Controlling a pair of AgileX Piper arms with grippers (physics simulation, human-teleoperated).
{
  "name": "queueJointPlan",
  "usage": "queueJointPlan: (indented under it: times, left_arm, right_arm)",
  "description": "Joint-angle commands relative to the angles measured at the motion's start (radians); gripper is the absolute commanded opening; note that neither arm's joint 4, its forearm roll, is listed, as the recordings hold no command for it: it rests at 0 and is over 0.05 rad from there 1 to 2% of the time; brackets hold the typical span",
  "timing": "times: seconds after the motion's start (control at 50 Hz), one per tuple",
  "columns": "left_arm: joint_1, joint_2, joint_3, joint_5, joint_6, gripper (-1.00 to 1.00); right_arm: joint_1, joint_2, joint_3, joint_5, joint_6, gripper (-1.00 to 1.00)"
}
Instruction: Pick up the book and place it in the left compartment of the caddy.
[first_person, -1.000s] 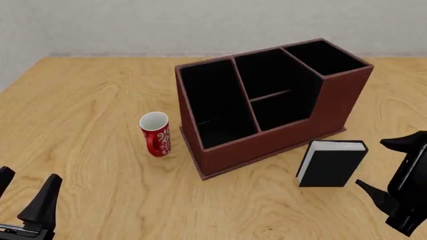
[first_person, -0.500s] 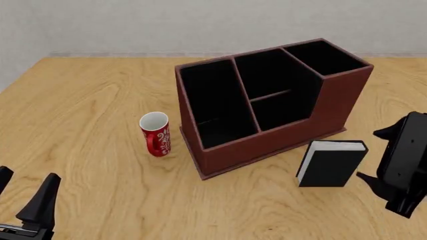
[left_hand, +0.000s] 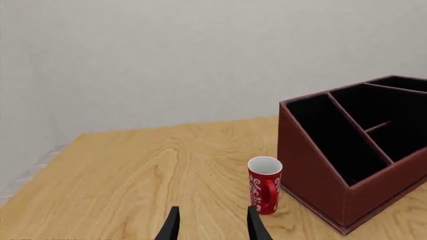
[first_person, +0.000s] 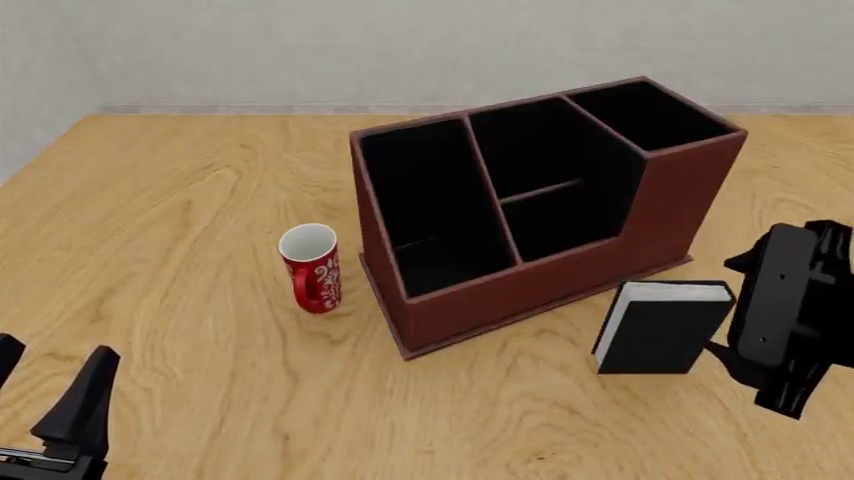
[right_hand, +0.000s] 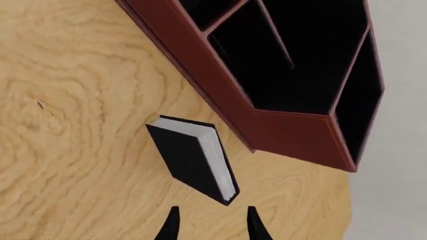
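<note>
Spanning the whole front view, a light wooden table (first_person: 174, 200) with a pale wall behind. Standing toward its far right, a large reddish-brown caddy (first_person: 534, 290) with a black interior, set at an angle, its wall stepped from low on the left to tall on the right. Running the full depth of the low end, the left compartment (first_person: 430, 210), long, narrow and black-lined. Beside it, two smaller middle sections, then a tall end section at the far right.

Reaching in from the right edge, the right gripper (first_person: 763, 312), black, turned sideways, just beside the book and apart from it. Seen from the right wrist camera, fingers (right_hand: 172, 225) spread apart with nothing between them, tips close to the book's corner.

Standing upright on the table near the caddy's front right, the book (first_person: 663, 326): small, thick, black covers, white page edges on top.

Low at the near left corner, the left gripper (first_person: 47, 395), fingers apart and holding nothing, well away from everything.

Standing upright just left of the caddy, a red mug (first_person: 311, 268) with white patterning.
</note>
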Motion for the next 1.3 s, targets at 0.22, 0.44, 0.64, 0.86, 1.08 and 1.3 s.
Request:
queueJointPlan:
  times: [0.22,0.44,0.64,0.86,1.08,1.3]
  left_arm:
    - [0.018,0.0,0.005,0.002,-0.008,1.0]
    - [0.027,0.0,0.016,-0.005,-0.01,1.0]
    - [0.036,0.0,0.026,-0.007,-0.014,1.0]
    - [0.045,0.0,0.032,-0.005,-0.017,1.0]
    - [0.05,0.0,0.036,-0.002,-0.019,1.0]
    - [0.053,0.0,0.037,0.0,-0.017,1.0]
  right_arm:
    - [-0.03,0.142,0.007,-0.067,-0.064,1.0]
    - [-0.049,0.225,-0.025,-0.098,-0.078,1.0]
    - [-0.079,0.293,-0.026,-0.138,-0.107,1.0]
    - [-0.074,0.352,-0.024,-0.175,-0.106,1.0]
    - [-0.07,0.387,-0.016,-0.191,-0.103,1.0]
    - [-0.067,0.413,-0.011,-0.208,-0.092,1.0]
